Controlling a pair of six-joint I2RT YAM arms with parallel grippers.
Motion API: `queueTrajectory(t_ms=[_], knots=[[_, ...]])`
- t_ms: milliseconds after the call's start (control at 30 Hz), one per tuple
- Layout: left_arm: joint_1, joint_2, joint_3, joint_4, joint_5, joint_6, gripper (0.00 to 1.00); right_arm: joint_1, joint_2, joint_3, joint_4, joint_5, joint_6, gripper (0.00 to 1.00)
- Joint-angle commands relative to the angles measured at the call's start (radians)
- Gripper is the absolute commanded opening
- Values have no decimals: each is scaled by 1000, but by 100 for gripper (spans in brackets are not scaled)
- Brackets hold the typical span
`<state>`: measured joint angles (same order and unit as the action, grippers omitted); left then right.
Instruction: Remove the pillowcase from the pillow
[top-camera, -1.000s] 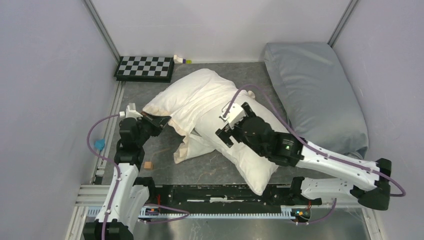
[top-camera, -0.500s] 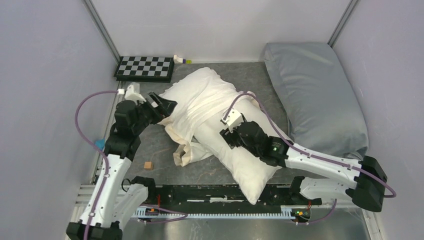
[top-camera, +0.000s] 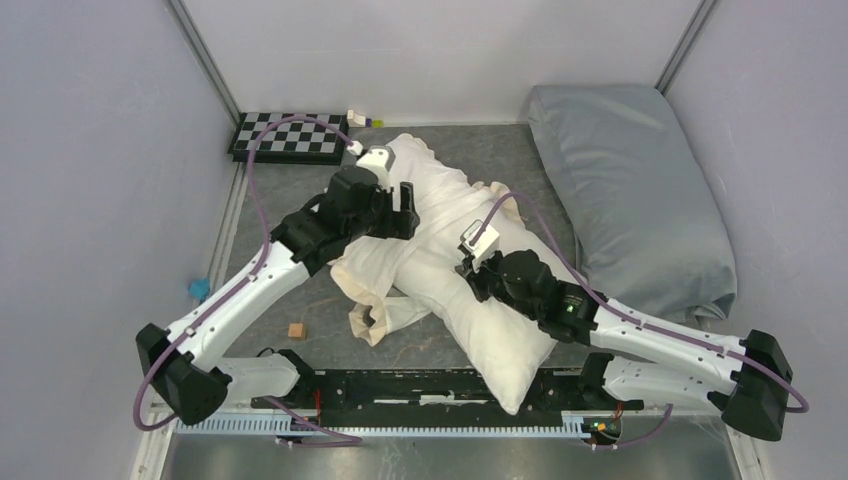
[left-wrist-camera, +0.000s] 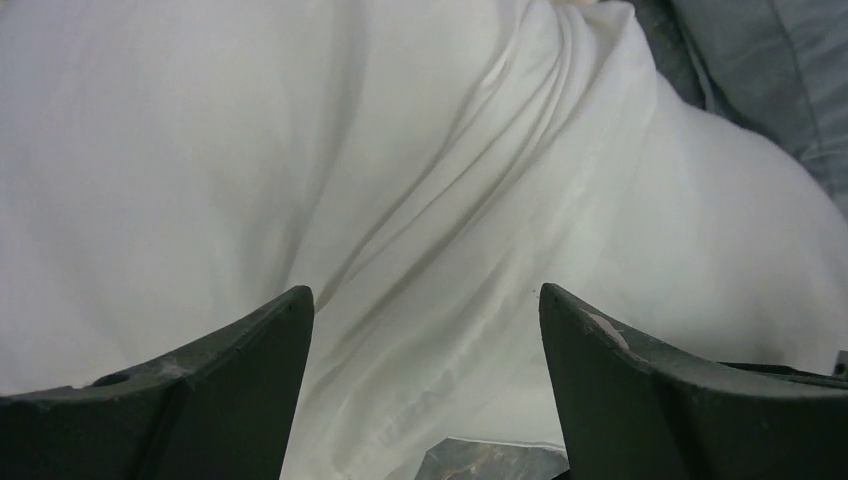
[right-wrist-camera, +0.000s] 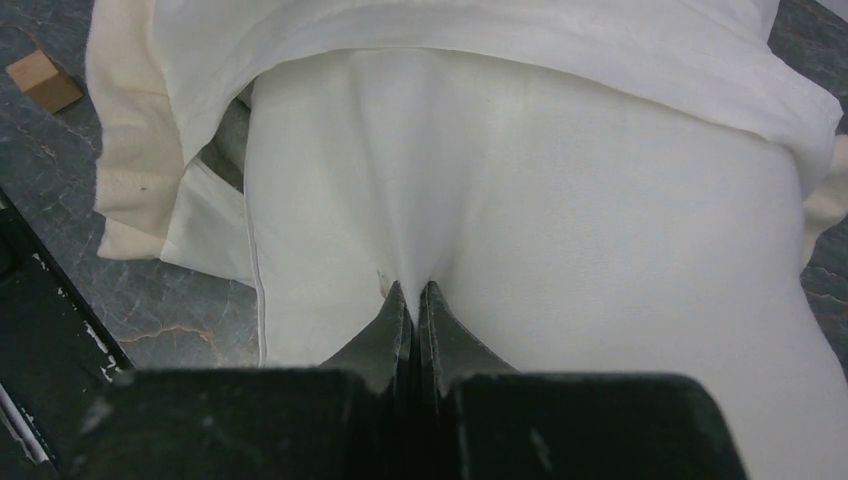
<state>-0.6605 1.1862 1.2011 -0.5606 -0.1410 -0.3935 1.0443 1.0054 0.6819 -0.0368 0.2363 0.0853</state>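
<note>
On the bench the pillow is lying centrally, its far half under the bunched pillowcase, and you are anchoring its bare end with clenched right fingers, so be sinking the spread, empty left fingers deep into folds before pulling; a second ago left was clamped, right open.

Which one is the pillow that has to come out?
Find the big blue-grey pillow along the right wall. Left of it, in the middle of the table, a pillow slants toward the near edge, with the right claw pinching it. It is smooth and plain white, unlike the creamy cover bunched over its far end.
</note>
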Motion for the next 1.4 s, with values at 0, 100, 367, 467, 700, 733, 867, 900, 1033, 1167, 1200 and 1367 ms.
queueTrajectory(t_ms=[0, 100, 367, 467, 700, 733, 867, 900, 1033, 1167, 1200, 1367], knots=[[-65, 49, 65, -30, -56, 97, 88, 3, -48, -20, -32, -79, 19, 0], [-115, 88, 86, -20, -47, 138, 89, 4, -61, -20, -45, -76, 17, 0], [-171, 148, 96, 42, -48, 202, 91, 4, -73, -18, -55, -93, 14, 0], [-171, 212, 136, -11, -114, 230, 88, 3, -87, -21, -58, -92, 13, 0], [-57, 286, 194, -92, -245, 191, 85, 3, -108, 3, -123, -53, 16, 0], [-14, 287, 192, -87, -209, 162, 81, 3, -115, 5, -135, -44, 17, 0], [152, 256, 164, -45, -220, 88, 59, 3, -154, -1, -169, -15, 38, 0], [193, 240, 148, -30, -219, 72, 54, 3, -169, -1, -180, -3, 46, 0], [338, 180, 80, 56, -182, 18, 41, 3, -223, 1, -240, 92, 72, 0], [369, 148, 31, 96, -176, -12, 37, 4, -282, -1, -280, 207, 106, 0], [369, 143, 19, 105, -173, -17, 36, 3, -301, -3, -281, 228, 111, 0], [375, 126, -17, 131, -162, -37, 36, 3, -353, -10, -261, 246, 115, 0]])
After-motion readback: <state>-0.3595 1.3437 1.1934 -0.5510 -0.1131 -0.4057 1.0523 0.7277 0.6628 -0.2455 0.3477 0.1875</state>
